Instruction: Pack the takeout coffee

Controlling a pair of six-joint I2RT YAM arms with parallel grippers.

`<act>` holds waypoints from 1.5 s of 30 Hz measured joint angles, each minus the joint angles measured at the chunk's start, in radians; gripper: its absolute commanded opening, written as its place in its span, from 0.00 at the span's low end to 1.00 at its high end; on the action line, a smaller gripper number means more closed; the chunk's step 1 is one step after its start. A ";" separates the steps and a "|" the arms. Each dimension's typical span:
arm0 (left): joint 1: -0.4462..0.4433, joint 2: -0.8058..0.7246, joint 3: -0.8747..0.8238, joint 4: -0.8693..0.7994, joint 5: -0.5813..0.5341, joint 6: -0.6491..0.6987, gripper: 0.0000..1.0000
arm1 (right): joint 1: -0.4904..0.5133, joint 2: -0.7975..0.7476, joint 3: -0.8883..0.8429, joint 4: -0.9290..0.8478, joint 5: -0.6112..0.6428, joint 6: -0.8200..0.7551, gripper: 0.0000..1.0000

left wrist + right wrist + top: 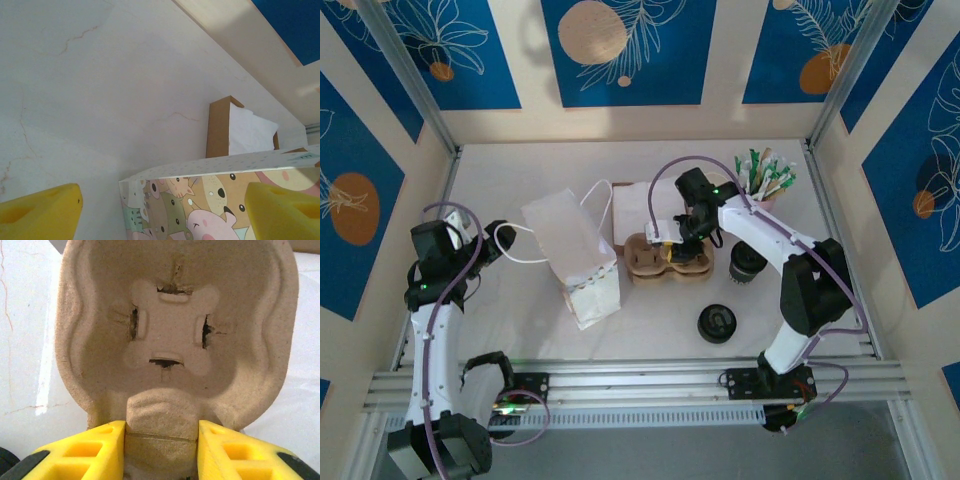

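On the table, one pulp carrier, one bag, one lid

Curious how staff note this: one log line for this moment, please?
right tool: shut on cup carrier | left tool: open beside paper bag | status: not yet bagged

A white paper bag is on the pale table beside a box of napkins, with a black lid, a dark cup and green-white packets further right.
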 measured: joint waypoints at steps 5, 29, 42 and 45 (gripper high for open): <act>0.000 -0.001 0.014 -0.037 -0.051 -0.004 0.85 | -0.010 0.000 0.000 -0.004 -0.042 0.031 0.40; 0.000 -0.099 0.204 -0.192 -0.137 -0.007 0.87 | 0.014 0.000 -0.023 0.050 -0.060 0.034 0.39; 0.000 -0.106 0.265 -0.260 -0.175 0.012 0.87 | -0.014 -0.085 -0.019 0.079 -0.069 0.115 0.39; 0.000 -0.104 0.296 -0.263 -0.183 0.020 0.87 | -0.016 -0.131 -0.003 0.076 -0.056 0.186 0.39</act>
